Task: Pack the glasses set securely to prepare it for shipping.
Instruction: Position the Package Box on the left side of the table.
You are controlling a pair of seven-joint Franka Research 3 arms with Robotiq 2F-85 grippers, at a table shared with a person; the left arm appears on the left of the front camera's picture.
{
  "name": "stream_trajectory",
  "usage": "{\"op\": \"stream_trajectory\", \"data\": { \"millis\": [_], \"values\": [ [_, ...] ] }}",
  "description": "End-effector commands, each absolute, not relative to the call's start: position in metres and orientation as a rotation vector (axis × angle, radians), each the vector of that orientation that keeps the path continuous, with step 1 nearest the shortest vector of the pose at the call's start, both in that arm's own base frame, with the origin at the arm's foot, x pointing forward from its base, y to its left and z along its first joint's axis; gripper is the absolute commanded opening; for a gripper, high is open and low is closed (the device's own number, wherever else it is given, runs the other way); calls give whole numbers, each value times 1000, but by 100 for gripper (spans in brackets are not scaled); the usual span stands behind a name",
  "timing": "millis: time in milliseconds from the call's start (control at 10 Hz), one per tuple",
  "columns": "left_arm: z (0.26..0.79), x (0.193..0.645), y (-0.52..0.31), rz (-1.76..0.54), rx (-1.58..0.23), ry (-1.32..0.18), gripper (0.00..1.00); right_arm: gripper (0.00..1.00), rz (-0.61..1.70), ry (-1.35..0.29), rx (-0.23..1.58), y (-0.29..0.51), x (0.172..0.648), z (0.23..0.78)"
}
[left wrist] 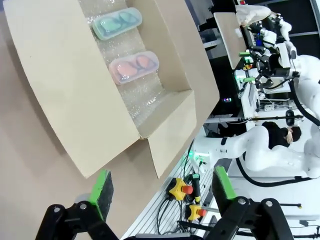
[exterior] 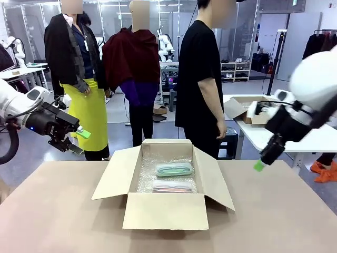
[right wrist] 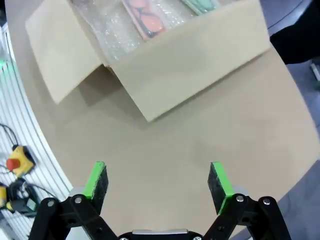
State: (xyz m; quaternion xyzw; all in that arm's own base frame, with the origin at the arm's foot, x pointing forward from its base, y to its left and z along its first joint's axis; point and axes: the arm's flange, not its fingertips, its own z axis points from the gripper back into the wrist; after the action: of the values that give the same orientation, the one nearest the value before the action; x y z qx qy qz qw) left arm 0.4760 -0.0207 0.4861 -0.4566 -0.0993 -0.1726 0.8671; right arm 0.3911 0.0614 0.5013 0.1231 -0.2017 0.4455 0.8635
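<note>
We count one open cardboard box [exterior: 163, 211] on the bench [exterior: 52, 211]. Inside it, on bubble wrap [exterior: 146, 179], lie two flat clear-wrapped packs: the mint green pack [exterior: 174, 169] and the pale pink pack [exterior: 172, 186]. Flanking the box, the left fingers [left wrist: 102, 189] and right fingers [right wrist: 218, 181] stand spread, empty.

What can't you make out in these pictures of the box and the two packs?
- Right wrist view: mint pack and pink pack cut off by the top edge.
- Front view: right tool blurred; its jaws unclear there.
- Front view: box floor hidden under bubble wrap.
</note>
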Motion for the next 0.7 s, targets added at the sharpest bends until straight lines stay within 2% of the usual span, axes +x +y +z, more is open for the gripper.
{"op": "stream_trajectory", "data": {
  "millis": [0, 100, 600],
  "values": [
    [493, 478, -20, -383, -971, -245, 100, 100, 812, -505, 308, 60, 384, 499],
    [500, 473, -23, -420, -951, -242, 100, 100, 934, -423, 258, 61, 391, 501],
    [488, 476, -22, -364, -955, -211, 100, 100, 934, -423, 258, 61, 391, 501]
  ]
}}
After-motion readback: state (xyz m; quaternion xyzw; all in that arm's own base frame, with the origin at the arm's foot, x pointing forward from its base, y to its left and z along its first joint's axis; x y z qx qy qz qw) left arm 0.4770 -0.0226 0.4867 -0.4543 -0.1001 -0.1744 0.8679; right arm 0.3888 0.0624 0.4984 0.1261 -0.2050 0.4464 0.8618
